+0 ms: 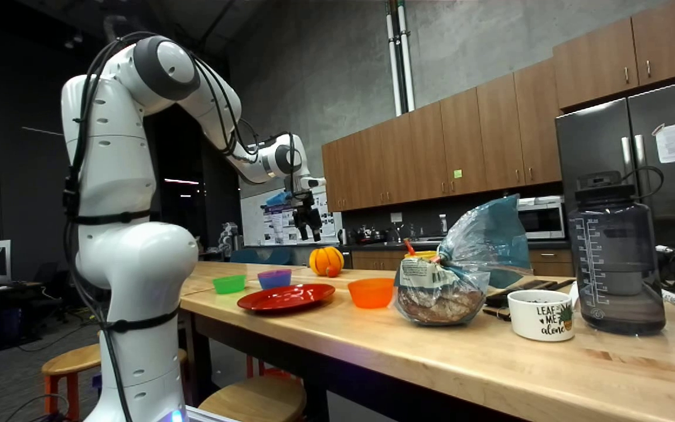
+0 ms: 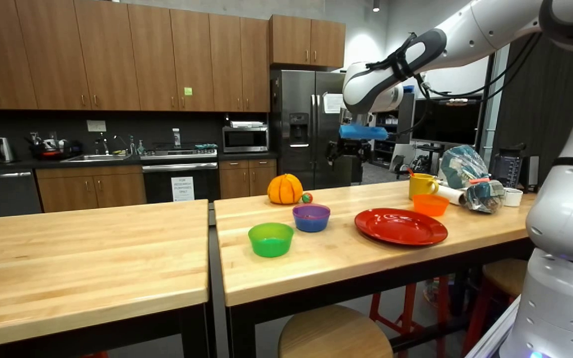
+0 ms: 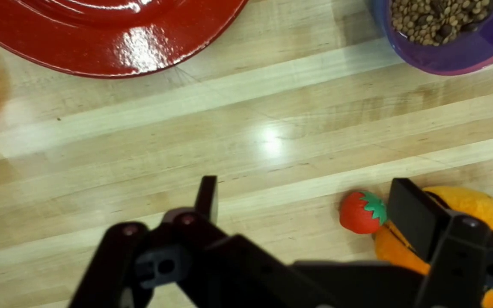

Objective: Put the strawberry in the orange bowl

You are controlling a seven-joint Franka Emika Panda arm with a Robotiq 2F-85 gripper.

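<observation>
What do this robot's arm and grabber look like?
The arm is white with rounded segments and dark grey joint covers. Black cables run along it, held by black straps; a blue light glows at the bottom. The gripper is black, with two flat-padded fingers; a bright blue piece sits just above it.

This looks like a lab kitchen. In an exterior view, a microwave [image 2: 245,138] stands just left of the fridge [image 2: 296,102], a stove [image 2: 157,186] and then a sink [image 2: 82,158] farther left of it, and cupboards [image 2: 154,54] hang left of and above the fridge. A sign [image 2: 182,189] on the stove reads "For research purposes only", and a robot arm [image 2: 470,37] stands to the fridge's right.
</observation>
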